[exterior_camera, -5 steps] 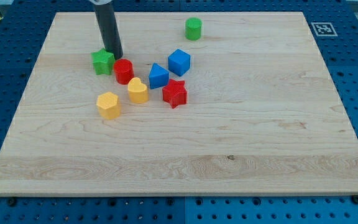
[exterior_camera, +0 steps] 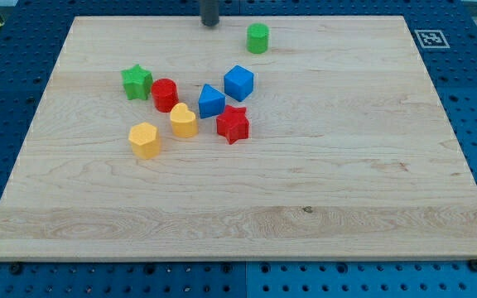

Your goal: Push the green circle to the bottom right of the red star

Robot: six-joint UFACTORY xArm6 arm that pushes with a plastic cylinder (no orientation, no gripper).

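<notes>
Camera view, my tip (exterior_camera: 210,25) near top edge, left of green circle (exterior_camera: 257,38), red star (exterior_camera: 233,124) below, end effector visible.

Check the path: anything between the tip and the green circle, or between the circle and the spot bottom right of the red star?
Nothing visible between the tip and the circle. My tip sits just left of the green circle. The blue cube stands on the straight line toward the red star.

Green circle (exterior_camera: 257,38) sits upright, well above-right of red star (exterior_camera: 233,124).
</notes>
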